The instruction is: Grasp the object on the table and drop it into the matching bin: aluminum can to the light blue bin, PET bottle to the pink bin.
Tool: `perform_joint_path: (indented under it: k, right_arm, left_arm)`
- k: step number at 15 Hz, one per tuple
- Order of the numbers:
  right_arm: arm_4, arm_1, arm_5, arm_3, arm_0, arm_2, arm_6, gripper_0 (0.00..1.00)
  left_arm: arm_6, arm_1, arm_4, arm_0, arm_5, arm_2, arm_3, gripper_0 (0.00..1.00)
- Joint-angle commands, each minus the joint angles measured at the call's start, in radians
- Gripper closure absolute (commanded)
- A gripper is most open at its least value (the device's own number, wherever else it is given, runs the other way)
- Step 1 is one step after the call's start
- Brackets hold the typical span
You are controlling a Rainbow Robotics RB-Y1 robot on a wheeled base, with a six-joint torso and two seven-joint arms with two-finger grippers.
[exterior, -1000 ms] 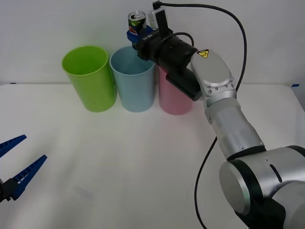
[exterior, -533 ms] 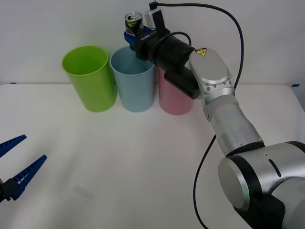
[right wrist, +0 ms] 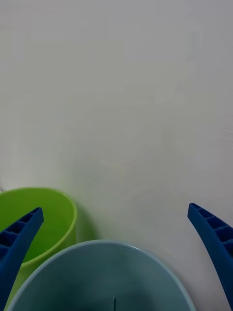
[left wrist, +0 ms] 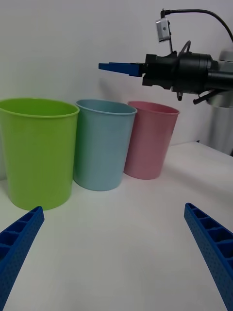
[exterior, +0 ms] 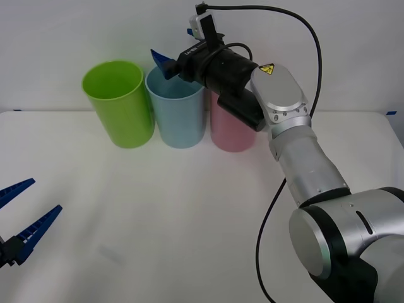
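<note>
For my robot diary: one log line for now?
right pincer: open, above light blue bin | can: released | left pincer: open, idle

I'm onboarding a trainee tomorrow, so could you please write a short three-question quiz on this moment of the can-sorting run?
1. True or false: the right gripper has its fingers spread apart.
2. Which bin does the right gripper hover above? A) lime green bin B) light blue bin C) pink bin
3. Fill in: the left gripper waits open, low over the ___.

Key: 1 true; 2 B; 3 table.
</note>
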Motion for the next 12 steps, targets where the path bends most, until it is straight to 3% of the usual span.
perform_joint_path:
  k: [1, 4, 10, 12]
  right_arm:
    - [-0.035, 0.0, -0.022, -0.014, 0.018, 0.006, 0.017, 0.0]
    - [-0.058, 0.0, -0.045, -0.135, 0.113, 0.049, 0.013, 0.0]
    - [-0.202, 0.0, -0.045, -0.404, 0.309, 0.234, -0.016, 0.0]
    - [-0.239, -0.059, -0.045, -0.491, 0.381, 0.283, -0.026, 0.0]
  left_arm:
    - [0.0, 0.0, 0.0, 0.0, 0.0, 0.0, 0.0, 0.0]
    - [0.0, 0.0, 0.0, 0.0, 0.0, 0.0, 0.0, 0.0]
    - [0.0, 0.0, 0.0, 0.0, 0.0, 0.0, 0.0, 0.0]
    - [0.0, 0.0, 0.0, 0.0, 0.0, 0.0, 0.0, 0.0]
